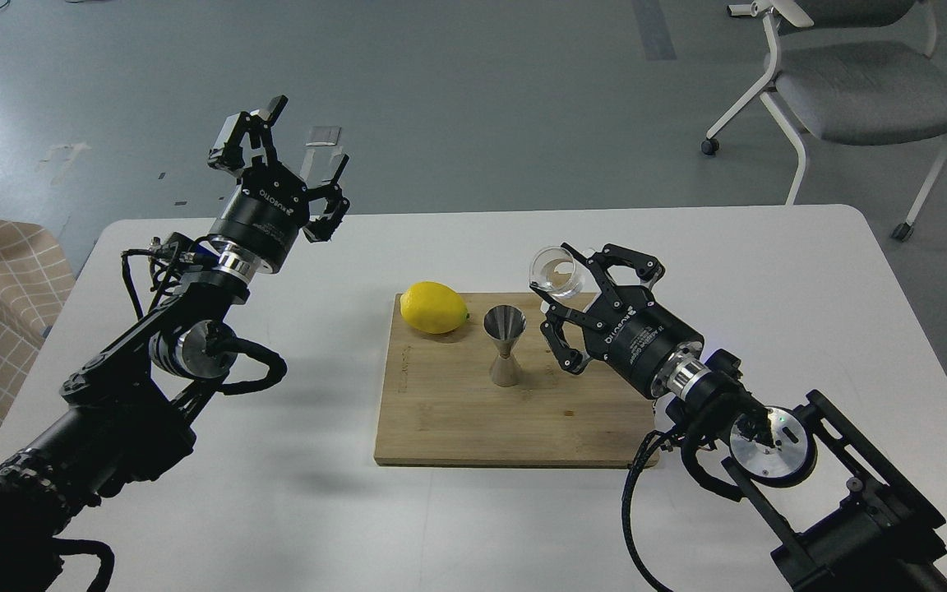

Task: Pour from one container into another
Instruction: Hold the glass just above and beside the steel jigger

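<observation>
The shiny steel jigger [505,345] stands upright on the bamboo cutting board [457,411], near its middle. The small clear glass cup [556,272] is held in the air, tilted with its mouth toward the left, up and to the right of the jigger. My right gripper [565,289] is shut on the cup. My left gripper [301,136] hangs high at the far left edge of the table, open and empty, far from both containers.
A yellow lemon [434,307] lies on the board's far left corner, close to the jigger. The white table [769,271] carries the board. A grey office chair [860,90] stands beyond the table at the back right.
</observation>
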`<state>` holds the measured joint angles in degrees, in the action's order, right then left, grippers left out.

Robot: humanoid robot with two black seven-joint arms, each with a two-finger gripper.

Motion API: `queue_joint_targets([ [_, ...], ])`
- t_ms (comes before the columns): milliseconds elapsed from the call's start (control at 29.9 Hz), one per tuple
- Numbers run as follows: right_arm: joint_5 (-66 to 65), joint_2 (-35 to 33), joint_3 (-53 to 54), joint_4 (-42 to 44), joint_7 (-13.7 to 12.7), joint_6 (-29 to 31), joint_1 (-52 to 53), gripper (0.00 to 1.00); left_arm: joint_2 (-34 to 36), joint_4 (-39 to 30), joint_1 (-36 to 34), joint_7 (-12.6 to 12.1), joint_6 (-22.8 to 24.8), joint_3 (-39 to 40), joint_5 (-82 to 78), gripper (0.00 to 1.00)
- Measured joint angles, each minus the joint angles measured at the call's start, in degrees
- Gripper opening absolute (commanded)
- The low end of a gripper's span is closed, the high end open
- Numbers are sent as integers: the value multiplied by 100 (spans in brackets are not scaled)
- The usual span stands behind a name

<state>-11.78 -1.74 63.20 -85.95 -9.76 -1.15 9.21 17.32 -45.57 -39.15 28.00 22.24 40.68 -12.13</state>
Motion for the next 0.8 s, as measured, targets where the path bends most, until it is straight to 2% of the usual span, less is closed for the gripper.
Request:
queue_joint_targets([
  [802,-112,-149,-166,-115,0,1,9,40,0,-1,-6,0,0,-2,0,98],
])
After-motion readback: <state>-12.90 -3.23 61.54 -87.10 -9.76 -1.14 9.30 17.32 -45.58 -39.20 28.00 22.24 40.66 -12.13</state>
